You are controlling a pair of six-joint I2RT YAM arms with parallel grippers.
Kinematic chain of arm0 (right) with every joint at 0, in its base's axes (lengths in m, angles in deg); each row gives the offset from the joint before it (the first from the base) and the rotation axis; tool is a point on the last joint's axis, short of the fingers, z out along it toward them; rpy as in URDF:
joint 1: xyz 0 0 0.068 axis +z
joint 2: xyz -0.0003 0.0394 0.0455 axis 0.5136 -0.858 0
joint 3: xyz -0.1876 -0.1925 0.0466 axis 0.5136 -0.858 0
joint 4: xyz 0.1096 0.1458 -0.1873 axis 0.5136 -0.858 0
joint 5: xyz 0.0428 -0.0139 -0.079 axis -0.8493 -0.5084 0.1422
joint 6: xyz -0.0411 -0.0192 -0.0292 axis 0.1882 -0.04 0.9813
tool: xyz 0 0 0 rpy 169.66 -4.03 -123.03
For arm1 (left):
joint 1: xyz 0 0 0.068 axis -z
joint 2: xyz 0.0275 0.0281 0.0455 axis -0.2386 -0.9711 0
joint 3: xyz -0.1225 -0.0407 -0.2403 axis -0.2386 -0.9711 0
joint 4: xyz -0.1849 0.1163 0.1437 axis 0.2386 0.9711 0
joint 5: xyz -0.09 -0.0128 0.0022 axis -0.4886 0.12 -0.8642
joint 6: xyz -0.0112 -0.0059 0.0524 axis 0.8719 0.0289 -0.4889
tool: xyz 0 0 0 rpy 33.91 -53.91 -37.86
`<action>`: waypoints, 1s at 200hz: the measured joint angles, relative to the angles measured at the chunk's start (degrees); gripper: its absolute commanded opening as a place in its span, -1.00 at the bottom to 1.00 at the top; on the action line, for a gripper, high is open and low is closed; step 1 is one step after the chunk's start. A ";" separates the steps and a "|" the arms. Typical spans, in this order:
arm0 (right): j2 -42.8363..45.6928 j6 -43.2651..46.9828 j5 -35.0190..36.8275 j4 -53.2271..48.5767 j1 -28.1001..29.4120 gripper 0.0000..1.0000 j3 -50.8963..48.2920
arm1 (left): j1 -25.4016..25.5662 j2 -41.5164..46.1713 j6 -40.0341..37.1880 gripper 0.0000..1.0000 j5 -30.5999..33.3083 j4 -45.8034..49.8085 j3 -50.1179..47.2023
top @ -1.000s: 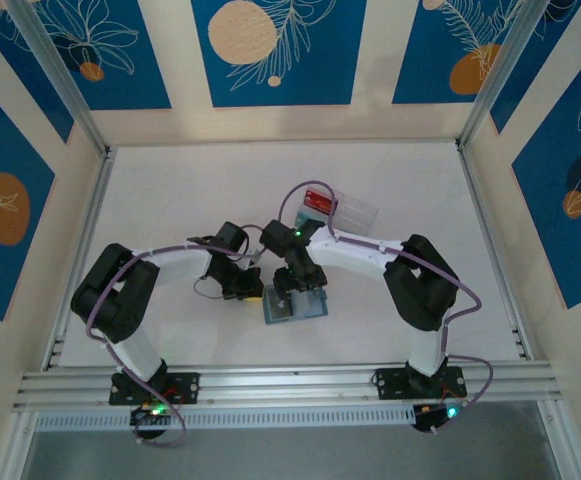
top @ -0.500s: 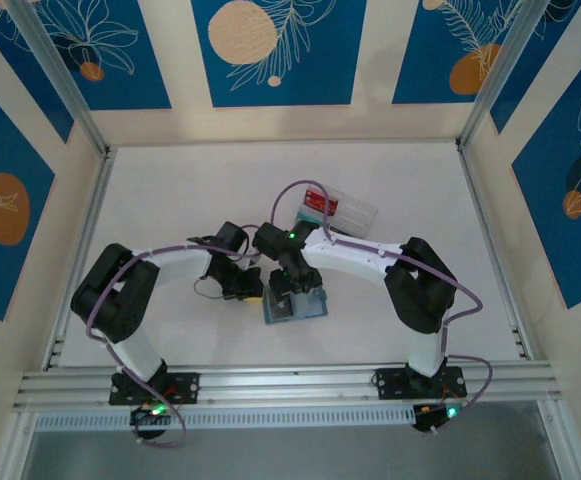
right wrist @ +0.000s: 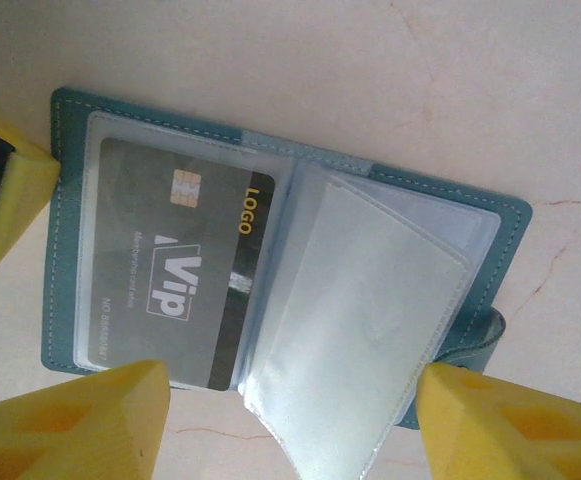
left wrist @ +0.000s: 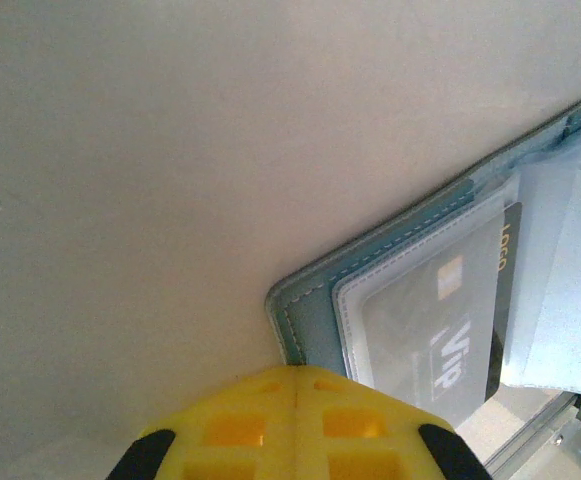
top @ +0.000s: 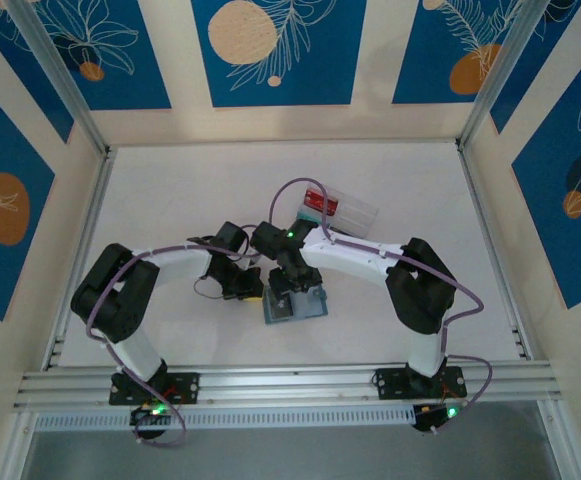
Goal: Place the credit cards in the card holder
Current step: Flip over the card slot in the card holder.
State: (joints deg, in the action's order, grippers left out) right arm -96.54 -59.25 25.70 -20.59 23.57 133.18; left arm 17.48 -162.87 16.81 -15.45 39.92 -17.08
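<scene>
Right gripper: the right gripper [right wrist: 292, 385] hangs low over the soft blue-grey folding card holder [right wrist: 65, 300]; its yellow foam fingers [right wrist: 80, 420] stand well apart, one at 7 o'clock and one at 5 o'clock of its wrist view; nothing is clamped between them
Left gripper: the left gripper [left wrist: 295, 385] has its yellow pads pressed together; the tip sits at the holder's corner; whether it pinches the cover or only presses beside it, I cannot tell
Card holder: spread open and flat on the white table [top: 170, 200], between the two arms, toward 6 o'clock from the table's middle
Dark card: a dark grey rectangular credit card with pale VIP lettering [right wrist: 170, 270] lies in the clear pocket on the holder's 9 o'clock half; its gold-lettered end stands out of the pocket toward the spine
Empty sleeves: clear plastic sleeves [right wrist: 370, 320] bow upward on the 3 o'clock half; nothing is in them
Tray: a clear plastic compartmented tray [top: 355, 210] sits at 1 o'clock from the holder, well apart; a small flat red card [top: 317, 203] lies at its 9 o'clock end; probably a credit card awaiting its turn
Risk, holder sliding: only one corner looks pinned; a push on the dark card could pivot the holder
Risk, sleeves: the bowed sleeves may flop over the pocket mouth, or snag a finger
Risk, card: the protruding end may slip out if the holder is lifted or folded
</scene>
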 measured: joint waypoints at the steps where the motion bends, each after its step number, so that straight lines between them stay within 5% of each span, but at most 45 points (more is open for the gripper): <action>1: 0.00 0.00 -0.02 0.00 0.00 0.34 0.00 | 0.00 0.00 0.00 -0.91 0.00 0.00 0.00; 71: 0.15 -0.02 -0.92 0.13 0.07 0.23 0.00 | 0.00 -0.04 0.00 -0.91 -0.04 -0.02 0.00; 137: 2.32 -0.46 -5.66 3.15 -0.24 -0.08 -0.11 | 0.00 -0.04 0.02 -0.91 -0.09 -0.07 0.00; 200: 2.36 -0.42 -8.66 6.54 -1.25 -0.06 -2.71 | 0.00 -0.09 0.46 -0.91 -0.50 -0.44 -0.07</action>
State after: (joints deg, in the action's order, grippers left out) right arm -94.18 -59.66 17.04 -14.05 22.33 130.47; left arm 17.48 -162.96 17.27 -15.95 39.48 -17.15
